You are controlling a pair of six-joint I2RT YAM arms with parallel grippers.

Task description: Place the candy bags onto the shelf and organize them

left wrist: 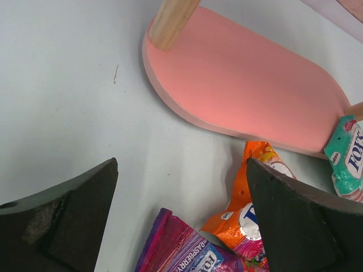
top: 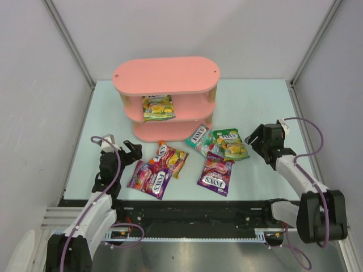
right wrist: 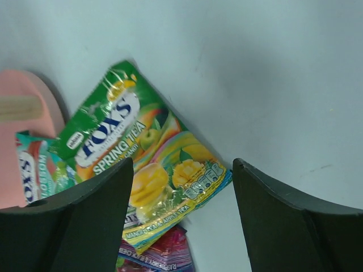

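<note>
The pink shelf (top: 166,76) stands at the back middle. One yellow-green candy bag (top: 157,107) lies on its middle tier. On the table in front lie a teal bag (top: 199,139), a yellow-green bag (top: 232,144), a red-orange bag (top: 170,158) and two purple bags (top: 150,178) (top: 215,174). My left gripper (top: 134,152) is open and empty, just left of the red-orange bag (left wrist: 249,209) and above a purple bag's corner (left wrist: 181,255). My right gripper (top: 253,137) is open and empty at the right edge of the yellow-green bag (right wrist: 136,153).
The shelf's bottom board (left wrist: 249,85) and a wooden post (left wrist: 170,22) show in the left wrist view, with the teal bag (left wrist: 347,158) against the board. Grey walls and metal frame rails close in the table on three sides.
</note>
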